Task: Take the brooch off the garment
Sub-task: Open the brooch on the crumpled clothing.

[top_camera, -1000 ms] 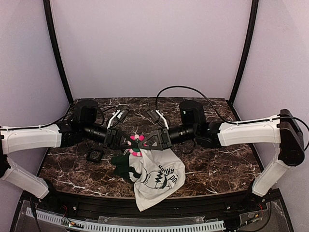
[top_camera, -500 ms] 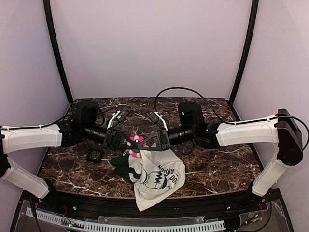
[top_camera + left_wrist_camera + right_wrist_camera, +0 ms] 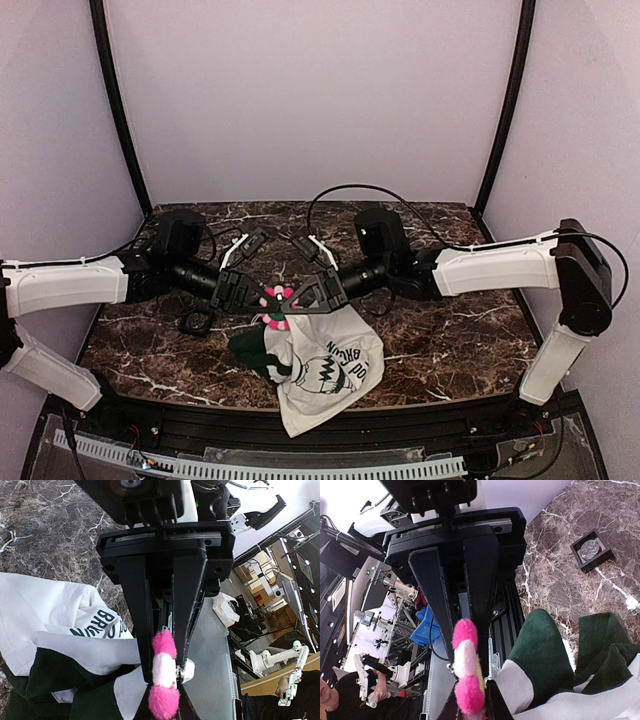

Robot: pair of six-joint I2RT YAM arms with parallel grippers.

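Right claw (image 3: 292, 299) has closed and shifted left, now clamped on the brooch (image 3: 275, 300), light and soft-petalled; left claw (image 3: 257, 297) is pinched on it too, limp garment (image 3: 325, 365) cloth below.

Robotics lab, more robot arms (image 3: 280, 655) beyond.

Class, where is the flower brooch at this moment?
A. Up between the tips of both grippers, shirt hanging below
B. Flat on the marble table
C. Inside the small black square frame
A: the brooch sits between the left gripper and right gripper, the garment dangling under it.
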